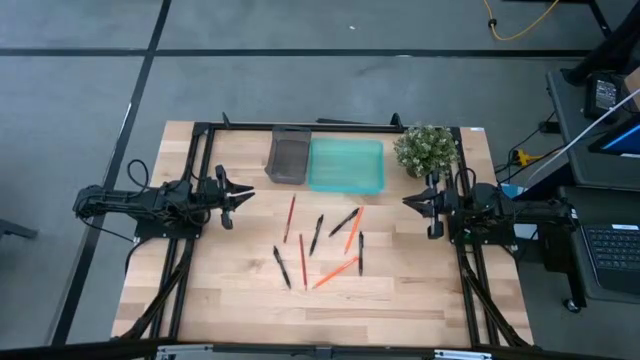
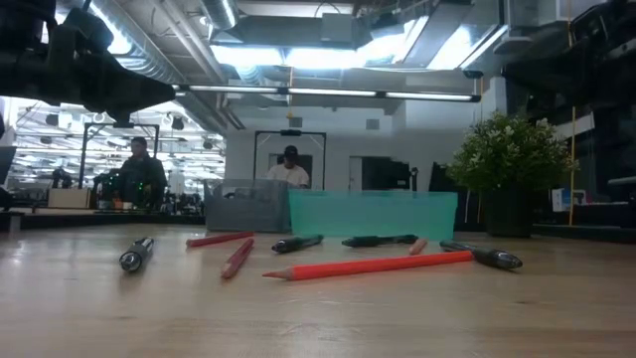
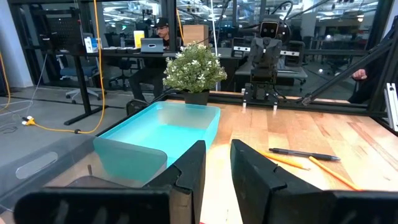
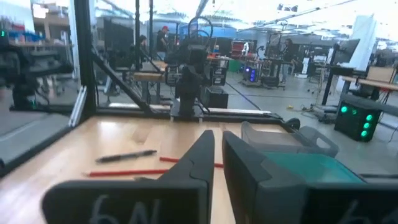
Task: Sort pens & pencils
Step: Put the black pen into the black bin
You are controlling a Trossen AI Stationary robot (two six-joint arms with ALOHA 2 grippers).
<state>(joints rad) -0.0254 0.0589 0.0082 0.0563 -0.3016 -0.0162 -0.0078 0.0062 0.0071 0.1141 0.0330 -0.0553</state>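
Note:
Several black pens point(image 1: 316, 234) and several red and orange pencils point(image 1: 335, 272) lie flat and scattered on the wooden table's middle; the low view shows a long orange pencil point(image 2: 373, 266) in front and a pen point(image 2: 136, 254) at the left. My left gripper point(image 1: 248, 195) hovers at the table's left side, pointing right, its fingers a little apart point(image 3: 217, 152). My right gripper point(image 1: 407, 201) hovers at the right side, pointing left, its fingers almost together point(image 4: 218, 140). Neither one touches anything.
A grey tray point(image 1: 288, 157) and a teal tray point(image 1: 346, 165) stand side by side at the far edge. A potted plant point(image 1: 426, 148) sits at the far right corner, close to my right arm. A black frame point(image 1: 200, 135) rims the table. People show in the room beyond.

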